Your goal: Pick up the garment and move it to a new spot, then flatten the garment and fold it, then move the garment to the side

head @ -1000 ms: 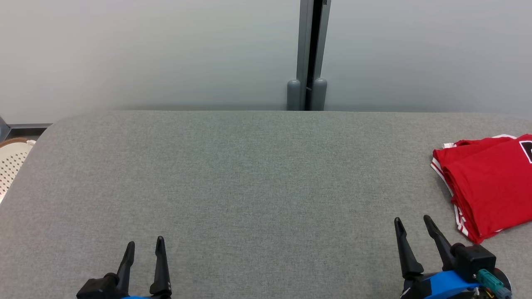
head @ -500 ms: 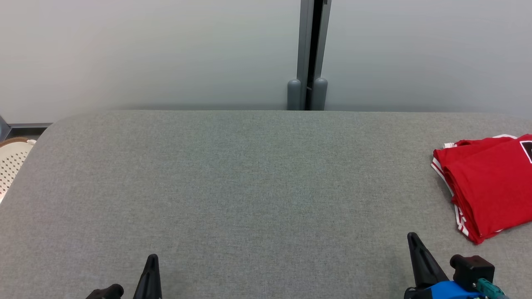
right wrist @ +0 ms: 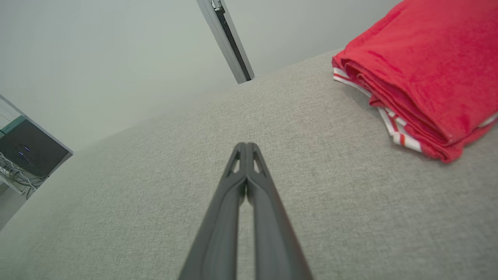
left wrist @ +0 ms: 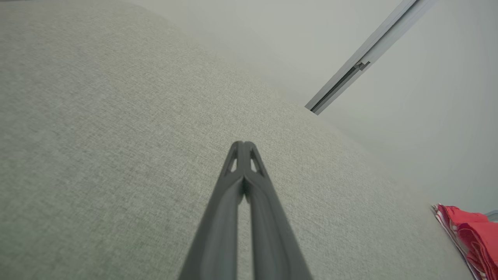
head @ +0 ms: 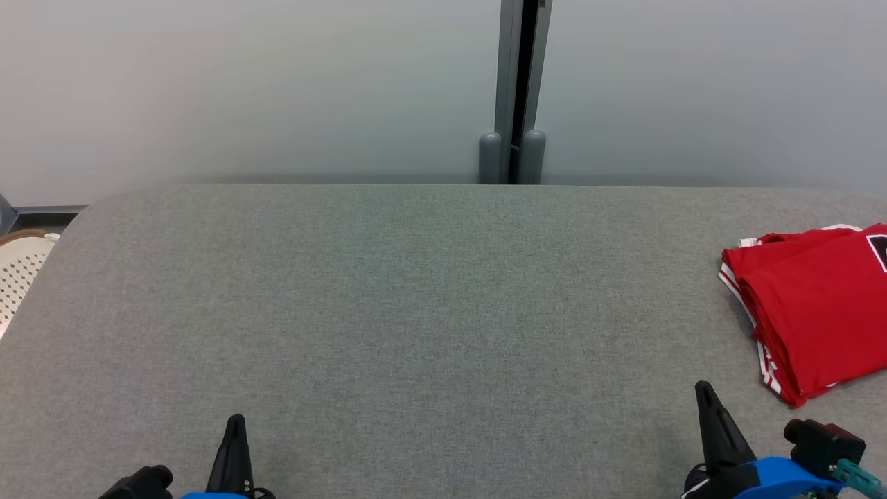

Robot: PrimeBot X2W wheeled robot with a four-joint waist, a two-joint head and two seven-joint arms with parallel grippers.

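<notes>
The garment (head: pixel 814 305) is red with white-striped trim, folded into a thick stack at the right edge of the grey table (head: pixel 416 291). It also shows at the upper right of the right wrist view as the garment (right wrist: pixel 424 74) and at the far lower right of the left wrist view as the garment (left wrist: pixel 469 237). My left gripper (head: pixel 235 424) sits low at the near left edge, shut with nothing in it, its tips (left wrist: pixel 243 144) pressed together. My right gripper (head: pixel 704 389) is shut and empty too, just left of and nearer than the garment, apart from it; its tips (right wrist: pixel 246 146) meet.
A pale wall with a grey vertical post (head: pixel 513 90) runs behind the table. A white perforated basket (head: pixel 17 274) stands off the table's left edge. Dark equipment with cables (right wrist: pixel 27 149) sits beyond the table in the right wrist view.
Both grippers went from open to shut, with nothing taken hold of. Both drew back toward the near edge, the right also shifting right. The garment has not moved.
</notes>
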